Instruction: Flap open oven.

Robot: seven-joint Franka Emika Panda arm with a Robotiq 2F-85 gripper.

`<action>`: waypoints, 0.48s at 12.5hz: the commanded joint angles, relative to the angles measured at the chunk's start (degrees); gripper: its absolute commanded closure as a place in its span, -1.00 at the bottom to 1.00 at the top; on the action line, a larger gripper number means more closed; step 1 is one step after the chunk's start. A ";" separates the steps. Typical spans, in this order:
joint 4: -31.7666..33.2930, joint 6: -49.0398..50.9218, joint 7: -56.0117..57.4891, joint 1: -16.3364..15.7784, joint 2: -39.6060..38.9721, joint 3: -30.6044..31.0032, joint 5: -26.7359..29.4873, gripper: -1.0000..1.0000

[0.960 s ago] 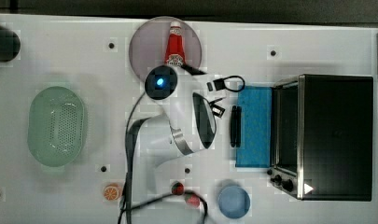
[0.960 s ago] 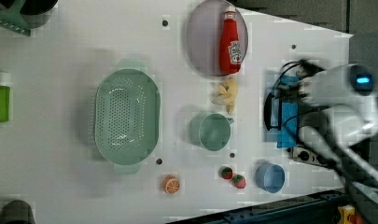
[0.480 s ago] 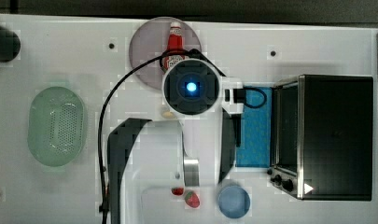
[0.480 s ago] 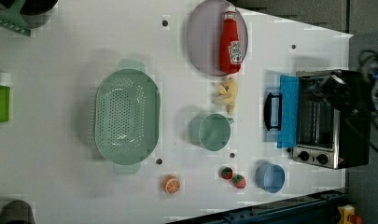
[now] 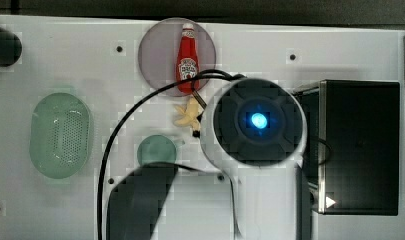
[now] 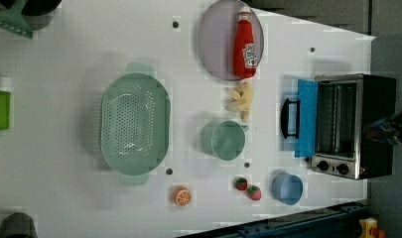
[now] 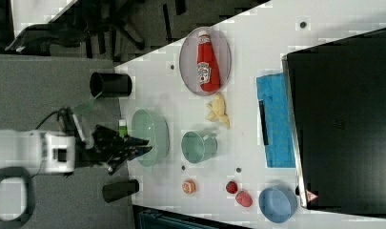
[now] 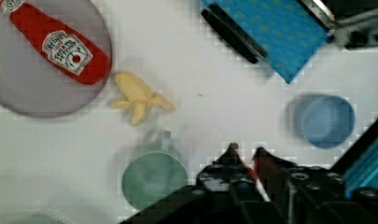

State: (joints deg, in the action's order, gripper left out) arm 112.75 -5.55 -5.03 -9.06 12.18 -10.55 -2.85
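The oven [image 6: 355, 126] stands at the left view's right, black with a silver front. Its blue-tinted door [image 6: 306, 116] lies flapped down on the table, with the black bar handle [image 6: 289, 118] pointing at the cup. The right view shows the same door [image 7: 276, 126] flat in front of the oven [image 7: 343, 124]. My gripper [image 8: 245, 150] hovers high above the table between the green cup [image 8: 154, 175] and the blue bowl [image 8: 327, 120], well away from the handle [image 8: 228, 32]. Its fingertips [image 8: 231, 149] stand a narrow gap apart with nothing between them. The arm [image 5: 258, 120] hides the door in the top view.
A ketchup bottle [image 6: 245, 47] lies on a grey plate [image 6: 213, 44]. A peeled banana [image 6: 239, 100], green colander [image 6: 134, 124], orange slice [image 6: 182, 196] and two strawberries [image 6: 248, 188] sit on the white table [image 6: 64, 74]. A green bottle [image 6: 0, 106] stands at the left view's left edge.
The arm has lifted away from the open door. It has left most of the left view. The door stays flat.
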 commanded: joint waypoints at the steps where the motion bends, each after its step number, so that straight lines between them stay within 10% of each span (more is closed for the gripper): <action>1: -2.06 1.40 -3.35 -0.01 1.34 0.29 0.24 0.65; 6: -1.97 1.38 -3.35 0.01 0.86 0.35 0.23 0.65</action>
State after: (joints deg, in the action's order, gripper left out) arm 110.67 -4.44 -5.64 -9.31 14.48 -10.34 -2.84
